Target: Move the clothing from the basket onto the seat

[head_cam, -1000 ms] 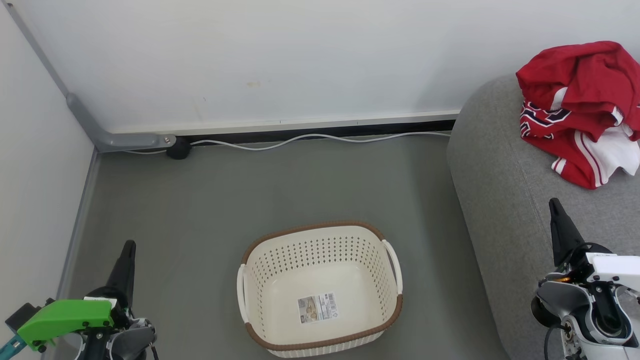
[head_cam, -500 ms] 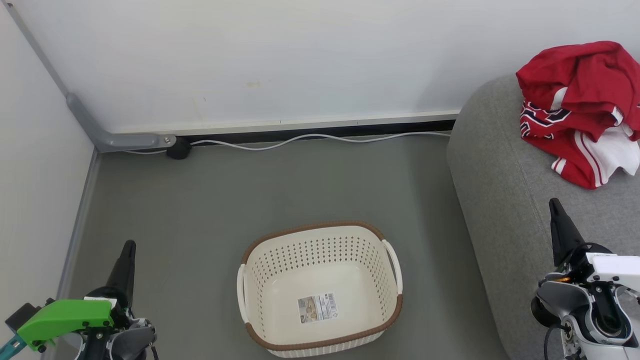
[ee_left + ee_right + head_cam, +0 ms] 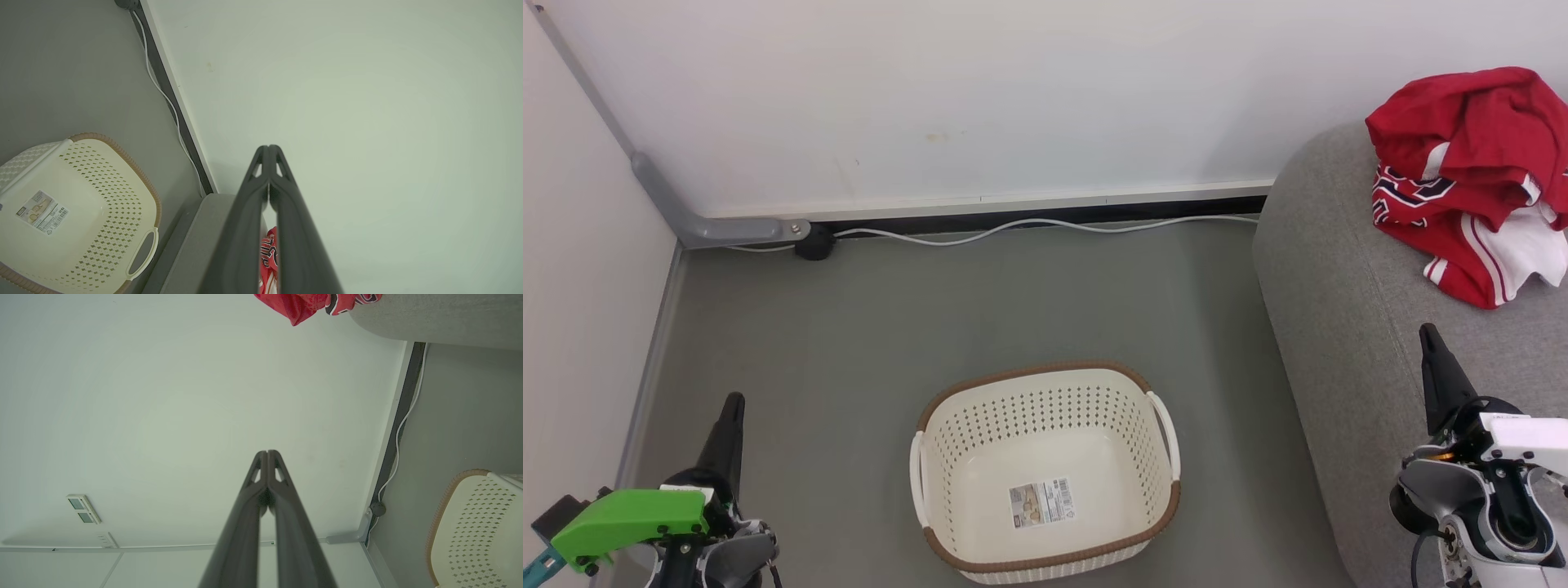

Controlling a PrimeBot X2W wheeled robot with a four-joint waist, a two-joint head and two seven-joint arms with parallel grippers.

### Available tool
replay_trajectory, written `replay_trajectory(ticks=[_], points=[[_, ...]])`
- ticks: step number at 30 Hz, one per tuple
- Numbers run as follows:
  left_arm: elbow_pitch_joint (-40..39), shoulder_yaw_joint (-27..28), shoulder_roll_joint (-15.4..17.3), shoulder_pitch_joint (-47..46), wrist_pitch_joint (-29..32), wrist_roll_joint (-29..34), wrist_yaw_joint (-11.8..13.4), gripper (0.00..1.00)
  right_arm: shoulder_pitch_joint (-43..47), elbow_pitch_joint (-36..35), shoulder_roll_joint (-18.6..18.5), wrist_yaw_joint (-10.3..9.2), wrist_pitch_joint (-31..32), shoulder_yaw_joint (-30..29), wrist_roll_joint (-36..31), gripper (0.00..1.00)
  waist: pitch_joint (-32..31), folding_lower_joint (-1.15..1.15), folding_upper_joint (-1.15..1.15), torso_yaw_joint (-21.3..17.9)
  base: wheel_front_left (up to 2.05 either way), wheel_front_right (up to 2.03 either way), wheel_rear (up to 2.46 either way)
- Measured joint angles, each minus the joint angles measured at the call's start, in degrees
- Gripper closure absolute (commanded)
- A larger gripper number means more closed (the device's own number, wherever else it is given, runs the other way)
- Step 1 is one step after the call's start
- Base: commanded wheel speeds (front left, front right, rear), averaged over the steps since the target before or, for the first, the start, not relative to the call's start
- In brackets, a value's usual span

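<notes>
The red clothing lies in a crumpled heap on the grey seat at the upper right, against the wall; it also shows in the left wrist view and the right wrist view. The cream basket stands on the floor at bottom centre, holding just a label sticker on its floor. My left gripper is shut at the lower left, over the floor left of the basket. My right gripper is shut over the seat's front part, below the clothing. Both grippers hold nothing.
A white cable runs along the baseboard to a dark plug near the left corner. A grey conduit climbs the left wall. The grey floor spreads between the wall, the basket and the seat.
</notes>
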Motion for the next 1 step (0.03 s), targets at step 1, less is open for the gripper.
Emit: replay_trajectory(ticks=[1], points=[[0.0,0.0,0.0,0.0,0.0,0.0,0.0,1.0,0.0,0.0,0.0,0.0,0.0,0.0,0.0,1.0,0.0,0.0,0.0,0.0,0.0,0.0,0.0]])
